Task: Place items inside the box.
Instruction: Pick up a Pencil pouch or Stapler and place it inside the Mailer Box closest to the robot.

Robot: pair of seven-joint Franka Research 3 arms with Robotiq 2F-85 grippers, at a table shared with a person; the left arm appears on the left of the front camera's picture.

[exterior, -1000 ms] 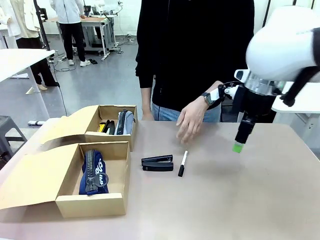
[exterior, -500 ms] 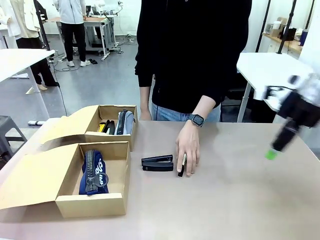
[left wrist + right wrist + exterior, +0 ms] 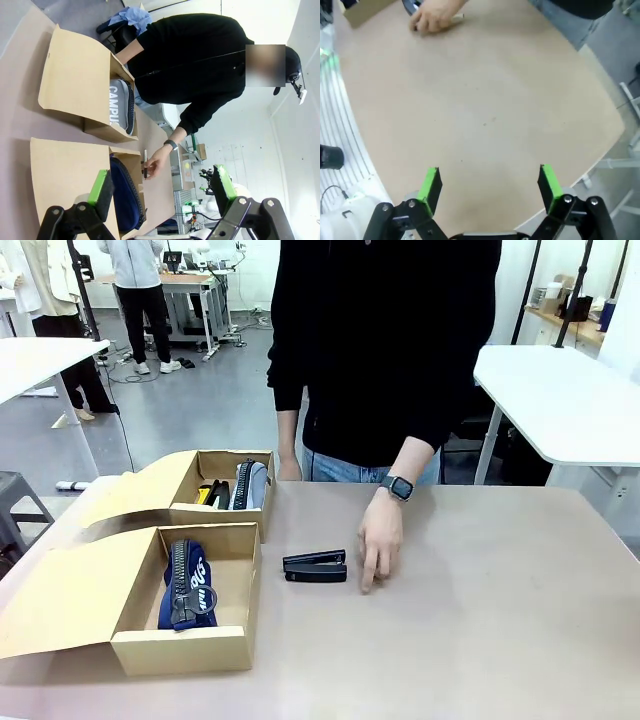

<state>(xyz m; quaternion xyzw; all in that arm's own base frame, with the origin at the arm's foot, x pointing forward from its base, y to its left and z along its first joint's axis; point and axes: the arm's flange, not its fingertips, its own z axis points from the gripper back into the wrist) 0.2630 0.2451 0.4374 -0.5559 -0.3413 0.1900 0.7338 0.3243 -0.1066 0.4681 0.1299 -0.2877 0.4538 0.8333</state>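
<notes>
Front view station: Table layout follows. Two open cardboard boxes sit on the left part of the table (image 3: 480,640), each with its lid flap folded out to the left. The near box (image 3: 185,652) holds the navy zip pouch (image 3: 186,585), lying lengthwise along its left side. The far box (image 3: 220,519) holds the grey zip pouch (image 3: 250,483), standing on edge at its right side. The yellow utility knife (image 3: 203,496) and a black item (image 3: 218,492) are at its left; the black item is too small to identify. One black stapler (image 3: 315,566) lies on the table just right of the near box, outside both boxes. The person's hand (image 3: 380,535), with a wristwatch (image 3: 399,487) on the wrist, rests palm down just right of the stapler, fingertips on the table. Report what lies under the hand, then jaw state.

Wrist view station: Left wrist view: the black-and-white marker (image 3: 145,162) lies on the table under the person's fingers, one end protruding, outside both boxes. The grey zip pouch reads "CAMPUS" on its side. Left gripper (image 3: 161,185): jaws apart, nothing between the green pads (image 3: 100,186); both boxes lie beyond the fingers. Right wrist view: right gripper (image 3: 490,182): jaws apart, nothing between them. It hangs above bare table on the right side, well apart from the hand, the stapler and the boxes.
</notes>
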